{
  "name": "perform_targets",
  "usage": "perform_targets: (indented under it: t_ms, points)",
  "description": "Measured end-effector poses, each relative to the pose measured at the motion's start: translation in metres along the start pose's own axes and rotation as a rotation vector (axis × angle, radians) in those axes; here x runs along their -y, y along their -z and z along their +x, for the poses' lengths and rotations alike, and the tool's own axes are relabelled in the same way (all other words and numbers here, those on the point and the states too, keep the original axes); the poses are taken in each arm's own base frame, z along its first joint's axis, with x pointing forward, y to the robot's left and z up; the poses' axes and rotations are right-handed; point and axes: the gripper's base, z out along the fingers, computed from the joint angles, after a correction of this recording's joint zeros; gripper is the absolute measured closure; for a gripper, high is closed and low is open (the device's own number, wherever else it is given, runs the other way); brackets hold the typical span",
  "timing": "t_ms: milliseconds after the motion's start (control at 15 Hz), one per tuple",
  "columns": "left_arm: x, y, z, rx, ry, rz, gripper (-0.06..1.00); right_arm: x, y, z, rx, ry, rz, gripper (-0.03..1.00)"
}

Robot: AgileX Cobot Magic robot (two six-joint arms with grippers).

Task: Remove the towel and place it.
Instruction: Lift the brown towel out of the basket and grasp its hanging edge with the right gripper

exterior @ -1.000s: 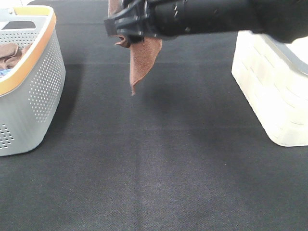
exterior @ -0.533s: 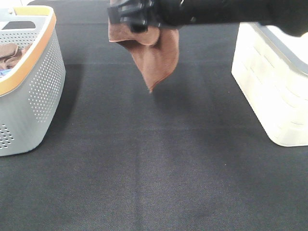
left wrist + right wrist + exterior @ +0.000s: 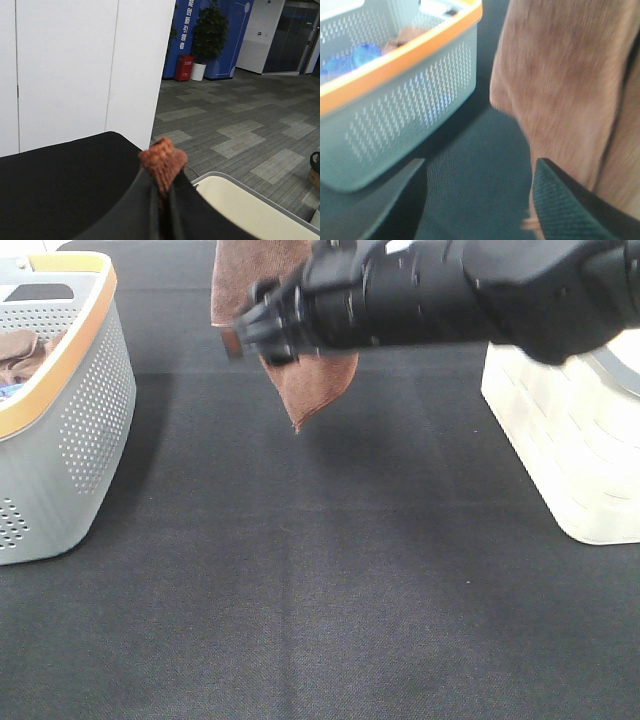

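Observation:
The towel (image 3: 305, 390), a reddish-brown cloth, hangs in the air over the far middle of the black table, and its top runs out of the exterior high view. My left gripper (image 3: 162, 187) is shut on a bunched corner of the towel (image 3: 162, 160); it is out of sight in the exterior high view. My right arm reaches across from the right in front of the cloth. Its right gripper (image 3: 240, 338) is open, and the towel (image 3: 565, 85) hangs close by one of its fingers (image 3: 560, 200) without being pinched.
A grey perforated basket with an orange rim (image 3: 70, 410) stands at the left with another brown cloth (image 3: 20, 350) bunched inside. A white basket (image 3: 570, 430) stands at the right. The black table (image 3: 320, 590) stretches between them. The grey basket (image 3: 395, 115) lies ahead of my right gripper.
The right arm has dropped lower and now crosses in front of the towel. The towel has swung a little to the right and hangs wider than before.

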Motion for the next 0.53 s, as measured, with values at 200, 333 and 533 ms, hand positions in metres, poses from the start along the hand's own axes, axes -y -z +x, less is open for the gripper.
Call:
perform_targets:
  t_ms: [200,333,533]
  points:
    - [0.0,0.0,0.0,0.0,0.0,0.0,0.94,0.002,0.0,0.034,-0.089,-0.048,0.022,0.37]
    - [0.0,0.0,0.0,0.0,0.0,0.0,0.94,0.006,0.0,0.04,-0.079,-0.091,0.077,0.37]
    - [0.0,0.0,0.0,-0.001,0.0,0.001,0.94,0.011,0.0,0.037,-0.042,-0.109,0.131,0.36]
